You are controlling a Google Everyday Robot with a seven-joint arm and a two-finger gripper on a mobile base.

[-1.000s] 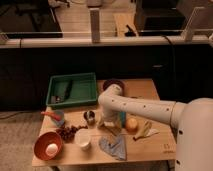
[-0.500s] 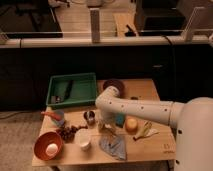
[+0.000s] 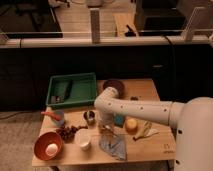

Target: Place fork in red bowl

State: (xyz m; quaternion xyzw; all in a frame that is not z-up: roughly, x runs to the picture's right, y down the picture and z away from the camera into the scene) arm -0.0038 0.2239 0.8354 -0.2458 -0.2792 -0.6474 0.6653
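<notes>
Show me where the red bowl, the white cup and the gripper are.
red bowl (image 3: 41, 144): camera view, on its left inner wall.
white cup (image 3: 83, 139): camera view, on its top opening.
gripper (image 3: 105, 128): camera view, at the arm's tip, just above the grey-blue cloth.

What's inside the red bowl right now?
The red bowl holds one pale round object; no fork is in it. The tool is down by the grey-blue cloth, at mid-table, apart from the bowl.

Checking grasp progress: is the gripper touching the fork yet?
Cannot tell. In the camera view the gripper is low over the table just above the grey-blue cloth, but the arm hides its tip and the fork cannot be made out there.
</notes>
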